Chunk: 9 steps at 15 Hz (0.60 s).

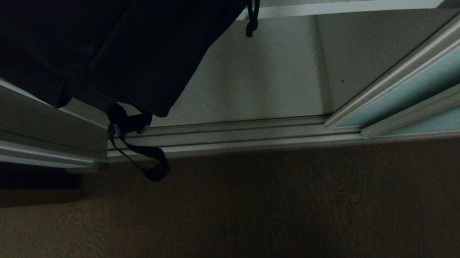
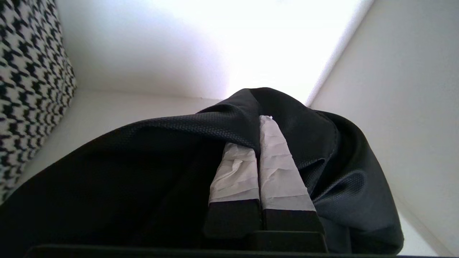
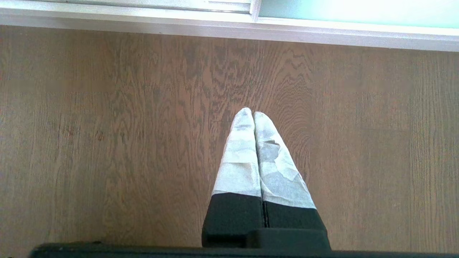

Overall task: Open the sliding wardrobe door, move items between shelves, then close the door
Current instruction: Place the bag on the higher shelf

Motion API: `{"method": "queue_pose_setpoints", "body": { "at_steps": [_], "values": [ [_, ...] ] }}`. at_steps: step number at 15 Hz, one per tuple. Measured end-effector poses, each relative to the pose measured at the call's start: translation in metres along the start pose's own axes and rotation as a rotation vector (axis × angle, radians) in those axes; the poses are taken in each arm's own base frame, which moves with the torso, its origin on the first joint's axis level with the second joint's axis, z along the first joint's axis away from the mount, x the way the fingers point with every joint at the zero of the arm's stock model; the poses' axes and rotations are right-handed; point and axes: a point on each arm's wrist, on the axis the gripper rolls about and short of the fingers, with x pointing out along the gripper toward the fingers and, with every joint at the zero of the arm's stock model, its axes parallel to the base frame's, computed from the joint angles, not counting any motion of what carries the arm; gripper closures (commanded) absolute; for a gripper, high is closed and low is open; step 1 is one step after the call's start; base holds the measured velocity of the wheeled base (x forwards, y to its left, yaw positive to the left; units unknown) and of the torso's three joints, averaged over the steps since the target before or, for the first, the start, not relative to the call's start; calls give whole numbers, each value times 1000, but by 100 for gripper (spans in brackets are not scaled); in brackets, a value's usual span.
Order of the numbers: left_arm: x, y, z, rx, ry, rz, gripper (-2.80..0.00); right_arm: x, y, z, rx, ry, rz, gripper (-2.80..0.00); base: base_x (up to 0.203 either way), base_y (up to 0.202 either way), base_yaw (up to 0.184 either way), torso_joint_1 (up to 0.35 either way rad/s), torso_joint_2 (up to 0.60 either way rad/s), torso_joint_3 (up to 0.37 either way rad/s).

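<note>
A bulky black bag (image 1: 118, 38) fills the top left of the head view and hangs in front of the open wardrobe bay. Its broad flat strap (image 1: 138, 155) dangles down to the floor track (image 1: 235, 137). In the left wrist view my left gripper (image 2: 259, 125) is shut on a fold of the bag (image 2: 143, 172), and the fabric drapes over one fingertip. The bag hides this gripper in the head view. A white shelf (image 1: 341, 7) crosses the bay at the top. The sliding wardrobe door (image 1: 441, 68) stands pushed aside on the right. My right gripper (image 3: 254, 114) is shut and empty above the floor.
A black-and-white houndstooth item (image 2: 28, 89) stands beside the bag inside a white compartment (image 2: 394, 107). The wardrobe's frame post (image 1: 20, 125) rises on the left. Brown wooden floor (image 1: 265, 219) lies in front of the track.
</note>
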Motion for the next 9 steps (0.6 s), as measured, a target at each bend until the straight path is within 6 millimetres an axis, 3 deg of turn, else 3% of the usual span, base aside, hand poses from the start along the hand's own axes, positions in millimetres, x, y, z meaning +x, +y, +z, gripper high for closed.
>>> {"method": "queue_pose_setpoints", "body": {
  "at_steps": [5, 9],
  "values": [
    [0, 0, 5, 28, -45, -6, 0, 0, 0, 0, 0, 0, 0, 0, 13, 0, 0, 0, 0, 0],
    [-1, 0, 12, 29, -106, -4, 0, 0, 0, 0, 0, -1, 0, 0, 185, 0, 1, 2, 2, 3]
  ]
}}
